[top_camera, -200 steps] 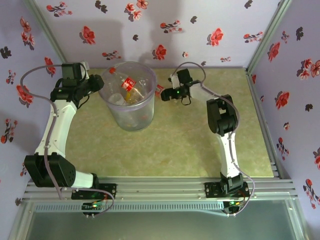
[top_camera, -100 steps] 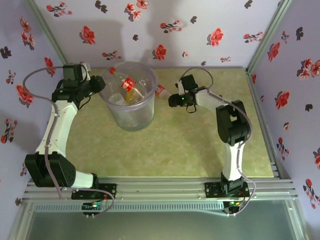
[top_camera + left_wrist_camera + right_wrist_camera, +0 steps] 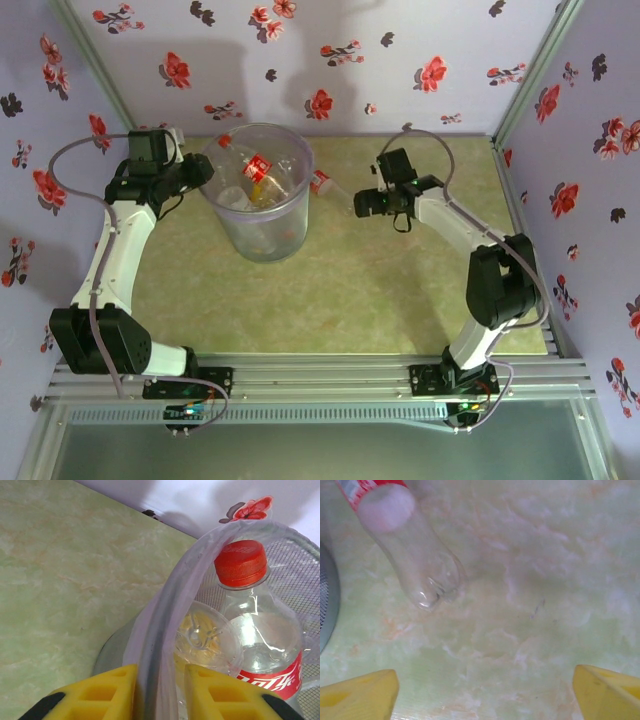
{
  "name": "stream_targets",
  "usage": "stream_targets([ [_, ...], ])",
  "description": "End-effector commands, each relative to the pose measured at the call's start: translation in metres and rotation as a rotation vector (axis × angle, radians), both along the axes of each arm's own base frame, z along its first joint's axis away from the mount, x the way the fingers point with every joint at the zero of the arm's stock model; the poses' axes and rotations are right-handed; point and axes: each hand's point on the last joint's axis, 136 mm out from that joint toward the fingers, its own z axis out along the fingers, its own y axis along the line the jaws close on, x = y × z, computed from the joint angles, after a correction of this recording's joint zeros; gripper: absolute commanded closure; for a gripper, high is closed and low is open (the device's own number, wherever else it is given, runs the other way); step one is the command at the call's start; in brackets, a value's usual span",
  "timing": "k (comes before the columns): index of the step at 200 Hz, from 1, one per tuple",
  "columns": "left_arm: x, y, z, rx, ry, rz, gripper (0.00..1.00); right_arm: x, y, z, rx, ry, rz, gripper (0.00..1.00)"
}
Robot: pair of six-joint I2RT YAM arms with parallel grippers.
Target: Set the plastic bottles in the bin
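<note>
left tool (image 3: 160,685) clenched on bin (image 3: 167,605) rim, right tool (image 3: 485,692) released above clear bottle (image 3: 417,562) near tabletop (image 3: 545,580) far edge, cap end cut off

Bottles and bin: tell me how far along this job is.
Done: several bottles lie inside the bin. In hand: the left gripper clamps the bin's rim; the right gripper hangs open near the loose bottle lying on the table beside the bin, not gripping it. Left: getting that bottle into the bin.

Lower right of left wrist view: red label (image 3: 272,681) on clear red-capped bottle (image 3: 260,635), white Coca-Cola script, partly cut off. Nothing else legible.
</note>
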Motion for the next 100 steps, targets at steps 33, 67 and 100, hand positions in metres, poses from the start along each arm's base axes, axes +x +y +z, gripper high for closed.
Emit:
stream_targets([
  [33,-0.003,-0.009,0.007,-0.027,-0.005,-0.025,0.71,0.049,0.057,-0.015,-0.009,-0.009,0.191,0.07],
  [67,-0.002,-0.008,0.007,-0.028,-0.004,-0.023,0.71,0.069,0.084,-0.046,0.055,0.040,0.221,0.09],
  [100,-0.001,-0.009,0.008,-0.030,-0.006,-0.023,0.71,0.078,0.100,-0.076,0.087,0.080,0.226,0.13],
])
